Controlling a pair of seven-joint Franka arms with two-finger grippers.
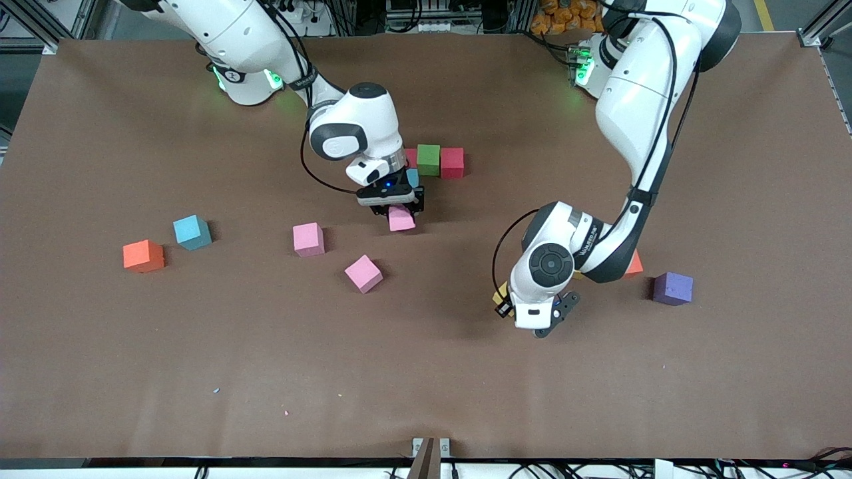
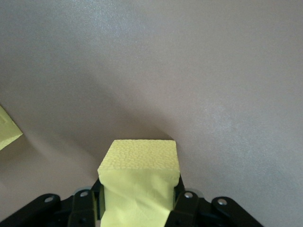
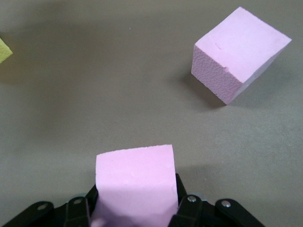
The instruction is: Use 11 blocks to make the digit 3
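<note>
pink blocks [image 1: 308,239]: 3 | red [image 1: 452,162]: 2 | green [image 1: 428,159]: 1 | light blue [image 1: 192,232]: 2 | orange [image 1: 143,256]: 2 | purple [image 1: 672,288]: 1 | yellow [image 2: 138,182]: 2 seen

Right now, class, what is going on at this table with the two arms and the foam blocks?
Both arms are carrying blocks. The right gripper is shut on a pink block, just below the started row of green block and red blocks. The left gripper is shut on a yellow block, over bare table near the purple block. Two more pink blocks, a light blue block and an orange block lie loose toward the right arm's end.
</note>
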